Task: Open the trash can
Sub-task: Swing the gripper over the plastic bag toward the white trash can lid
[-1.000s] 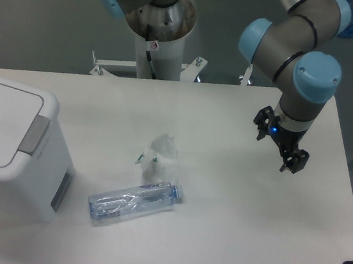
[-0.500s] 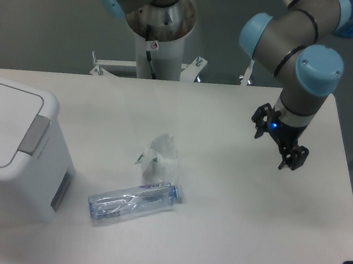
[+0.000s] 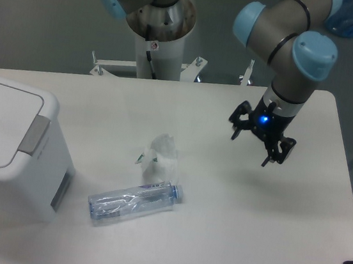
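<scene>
White, matte table [image 3: 202,238] is seen from above, with a grey floor beyond its far edge. At the near left stands the trash can [image 3: 7,150]: boxy white plastic, rounded corners, its flat lid lying closed, a grey rectangular tab [image 3: 33,134] set on the right rim. Just right of it, a clear, crumpled plastic bottle [image 3: 134,202] lies on its side, blue cap pointing right. A wad of thin whitish film [image 3: 159,157] is noted just beyond the bottle. Far right, the black pincer [image 3: 255,147] is held above the table, fingers apart, nothing between them, a blue light glowing on it. It is well apart from the can.
</scene>
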You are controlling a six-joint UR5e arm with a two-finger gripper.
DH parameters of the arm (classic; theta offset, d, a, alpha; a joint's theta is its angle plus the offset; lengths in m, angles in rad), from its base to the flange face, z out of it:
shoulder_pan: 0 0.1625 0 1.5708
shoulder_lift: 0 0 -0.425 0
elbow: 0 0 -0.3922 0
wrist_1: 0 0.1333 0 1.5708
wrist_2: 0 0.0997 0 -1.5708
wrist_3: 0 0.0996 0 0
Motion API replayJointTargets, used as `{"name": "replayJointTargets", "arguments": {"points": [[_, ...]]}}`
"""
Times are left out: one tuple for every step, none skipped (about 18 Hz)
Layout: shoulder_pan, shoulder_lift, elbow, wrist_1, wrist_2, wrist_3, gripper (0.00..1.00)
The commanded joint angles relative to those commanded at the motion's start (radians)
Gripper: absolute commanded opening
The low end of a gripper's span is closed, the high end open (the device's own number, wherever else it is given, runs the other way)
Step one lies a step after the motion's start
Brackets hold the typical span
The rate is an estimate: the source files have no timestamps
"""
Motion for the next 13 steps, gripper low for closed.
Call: {"name": "replayJointTargets", "arguments": {"points": [[-0.015,0.014,0.0,0.002,-0.038,-0.039,1.0],[-0.02,0.014,0.0,0.015,-0.078,-0.063,1.0],[-0.026,0.012,-0.006,0.038,-0.13,-0.073,1.0],[-0.048,0.02,-0.015,0.043,-0.17,-0.088,1.0],[-0.057,0.04,-0.02,0.043,-0.184,-0.118,1.0],[-0.065,0.052,-0.02,0.043,-0.191,-0.16,1.0],[-0.092,0.055,-0.014,0.043,-0.198,-0.198,1.0],[-0.115,0.058,-0.005,0.043,-0.206,-0.229,1.0],[-0.127,0.06,-0.002,0.043,-0.212,-0.25,1.0],[-0.14,0.064,0.005,0.043,-0.227,-0.267,1.0],[-0.16,0.074,0.012,0.041,-0.244,-0.281,1.0],[-0.17,0.075,0.018,0.043,-0.258,-0.296,1.0],[-0.174,0.069,0.037,0.043,-0.276,-0.318,1.0]]}}
